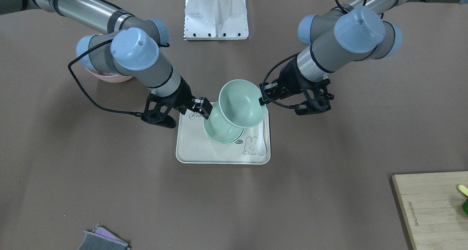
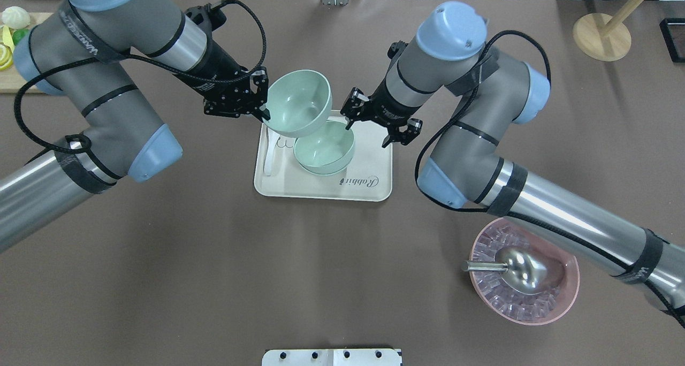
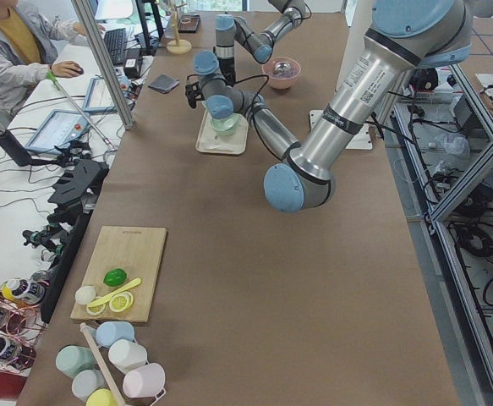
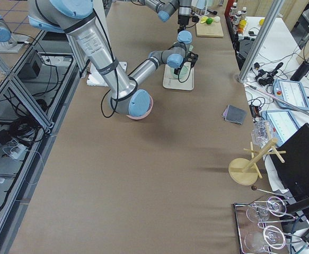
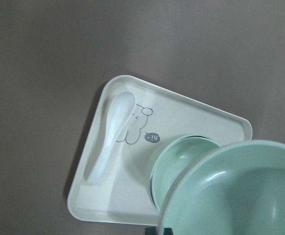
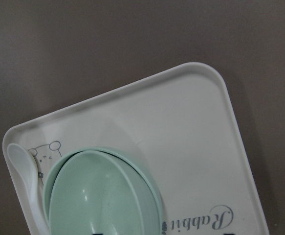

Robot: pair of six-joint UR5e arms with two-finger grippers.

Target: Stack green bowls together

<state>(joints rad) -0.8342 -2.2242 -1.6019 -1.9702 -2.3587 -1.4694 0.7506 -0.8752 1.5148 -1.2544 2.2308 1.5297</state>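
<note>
My left gripper [image 2: 263, 112] is shut on the rim of one pale green bowl [image 2: 298, 103], which hangs raised and tilted over the back of the cream tray [image 2: 299, 187]. Partly under it, a second green bowl [image 2: 326, 144] leans inside a third green bowl [image 2: 320, 169] that stands on the tray. My right gripper [image 2: 349, 121] is open near the leaning bowl's rim. In the front-facing view the raised bowl [image 1: 241, 103] overlaps the nested pair [image 1: 223, 135]. The left wrist view shows the raised bowl [image 5: 240, 191] close up, above the lower bowls [image 5: 179, 164].
A white spoon [image 2: 269, 154] lies along the tray's edge beside the bowls. A pink ribbed bowl [image 2: 567, 296] with ice and a metal scoop [image 2: 516, 267] sits under my right arm. A cutting board [image 1: 431, 206] and a grey cloth [image 1: 102, 241] lie far off.
</note>
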